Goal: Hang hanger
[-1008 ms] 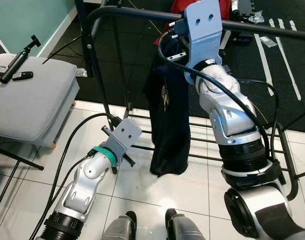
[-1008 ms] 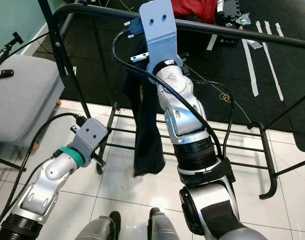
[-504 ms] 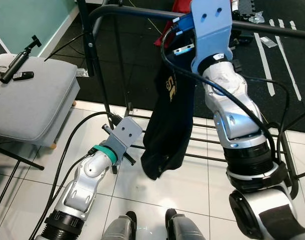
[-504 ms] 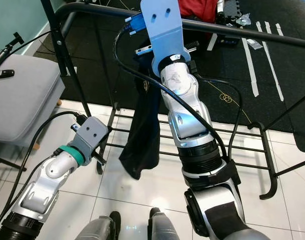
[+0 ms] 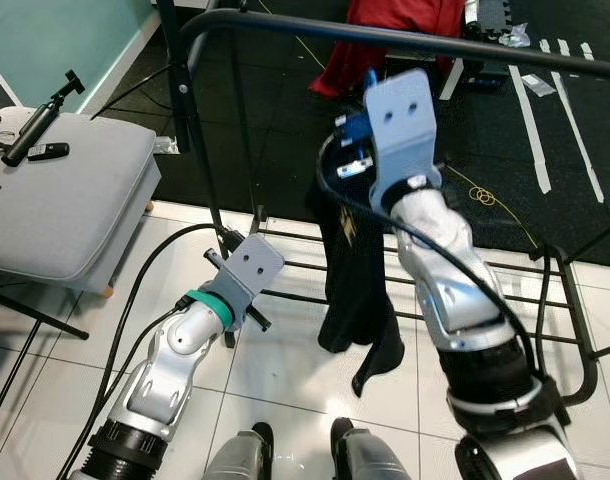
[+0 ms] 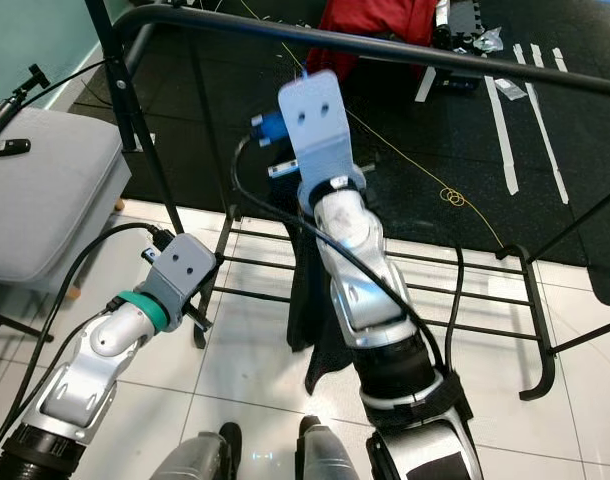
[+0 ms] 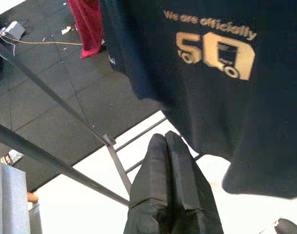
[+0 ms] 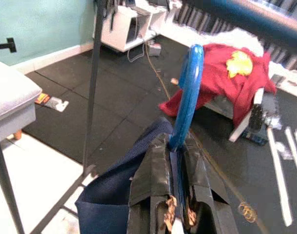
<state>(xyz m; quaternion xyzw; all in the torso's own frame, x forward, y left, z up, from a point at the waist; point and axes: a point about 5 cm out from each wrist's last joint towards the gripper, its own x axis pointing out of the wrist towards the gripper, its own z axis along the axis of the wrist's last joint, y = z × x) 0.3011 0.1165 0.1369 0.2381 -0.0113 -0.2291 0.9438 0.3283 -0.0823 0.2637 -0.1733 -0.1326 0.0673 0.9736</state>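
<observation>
A blue hanger's hook (image 8: 188, 87) sticks up from my right gripper (image 8: 170, 142), which is shut on its neck. A dark navy T-shirt (image 5: 350, 260) with gold print (image 7: 216, 48) hangs from it. My right wrist (image 5: 397, 120) holds them below the black rack's top bar (image 5: 405, 38), and the hook is off the bar. In the right wrist view the bar (image 8: 246, 17) runs above and beyond the hook. My left gripper (image 7: 167, 142) is shut with nothing in it, low by the rack's base, pointing at the shirt's hem.
A grey padded bench (image 5: 55, 200) stands at my left with a black handle (image 5: 40, 115) and a small remote on it. The rack's upright (image 5: 190, 130) and lower rails (image 5: 285, 240) are ahead. A red garment (image 5: 400, 40) lies beyond the rack on the black mat.
My right arm has come down and back from the top bar, bringing hanger and shirt lower; the shirt has swung. The left arm has stayed put.
</observation>
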